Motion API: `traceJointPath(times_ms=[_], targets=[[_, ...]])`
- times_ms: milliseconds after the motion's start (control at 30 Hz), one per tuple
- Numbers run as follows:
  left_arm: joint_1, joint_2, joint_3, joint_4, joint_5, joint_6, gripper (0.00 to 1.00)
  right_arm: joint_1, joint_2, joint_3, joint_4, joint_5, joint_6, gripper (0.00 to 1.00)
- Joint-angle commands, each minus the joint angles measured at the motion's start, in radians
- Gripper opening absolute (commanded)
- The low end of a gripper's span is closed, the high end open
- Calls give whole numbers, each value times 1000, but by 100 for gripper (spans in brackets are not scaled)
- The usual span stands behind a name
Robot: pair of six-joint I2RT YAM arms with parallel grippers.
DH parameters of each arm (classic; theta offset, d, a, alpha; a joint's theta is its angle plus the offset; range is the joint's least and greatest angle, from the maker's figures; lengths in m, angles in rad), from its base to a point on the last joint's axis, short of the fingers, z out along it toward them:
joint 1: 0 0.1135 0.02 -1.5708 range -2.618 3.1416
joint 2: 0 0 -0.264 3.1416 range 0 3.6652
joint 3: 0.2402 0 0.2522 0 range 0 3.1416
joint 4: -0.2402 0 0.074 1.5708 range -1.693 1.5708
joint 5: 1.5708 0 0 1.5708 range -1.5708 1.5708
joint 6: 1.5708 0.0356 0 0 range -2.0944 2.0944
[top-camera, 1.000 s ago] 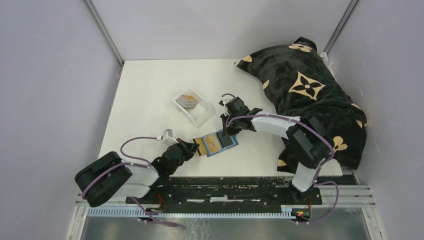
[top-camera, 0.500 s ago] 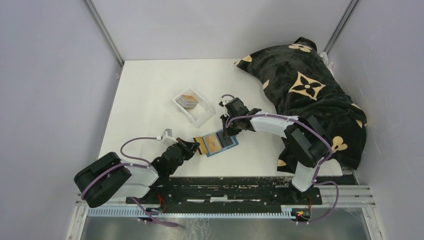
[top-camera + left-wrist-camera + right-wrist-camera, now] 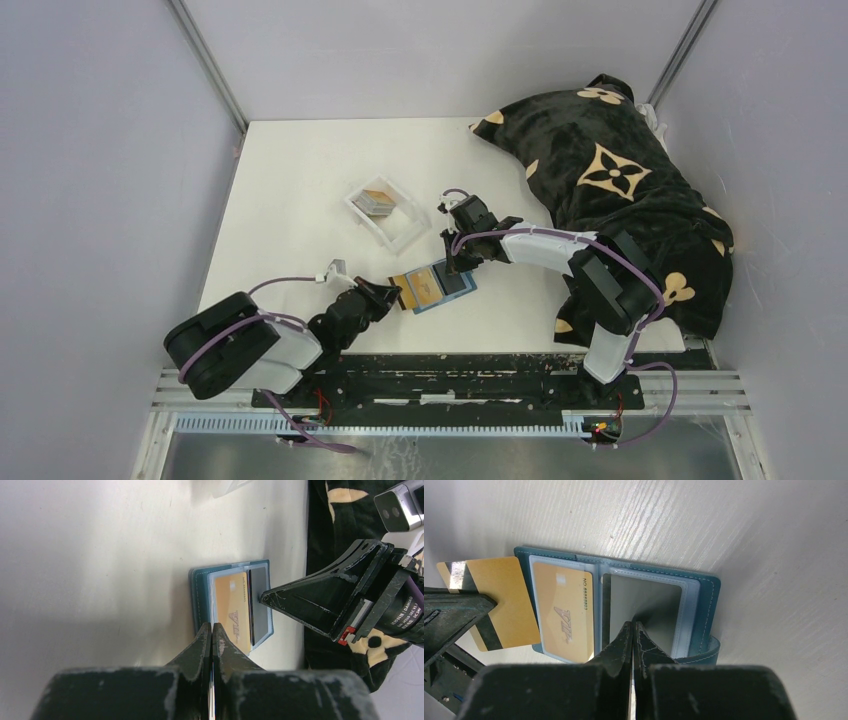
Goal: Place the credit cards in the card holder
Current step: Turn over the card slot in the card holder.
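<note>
The left gripper [image 3: 211, 631], clamped on the loose gold card [image 3: 499, 600], ought to slide it in flat and square while the shut, empty right gripper [image 3: 633, 628] pins the card holder [image 3: 710, 610]

High rear overhead view; two close wrist views (perhaps oblique) over the shared card holder [image 3: 710, 605].

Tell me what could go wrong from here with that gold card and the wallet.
1. The left pincer grips the loose gold card by one end only. Pushed against the card holder, it may twist or slip.
2. The sleeved card fills the left pocket, so the new one could jam or ride over it.
3. The right pincer pins just the right page, so the holder might pivot.
</note>
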Motion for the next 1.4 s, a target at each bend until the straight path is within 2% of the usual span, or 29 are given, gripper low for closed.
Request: traceJointPath(times_ms=[0,167,533,1367], targets=[[-8,30,-8,87,-7,-41,3,2,-4,26,20,8,-2,1],[-9,48,-10,109,-2,-49,3,3,-5,23,21,9,-4,1],[-9,-36,-22,31,-18,-51,3,2,0,22,25,3,-3,1],[-20,10,-29,54,-26,-58,3,2,-4,12,30,2,0,1]])
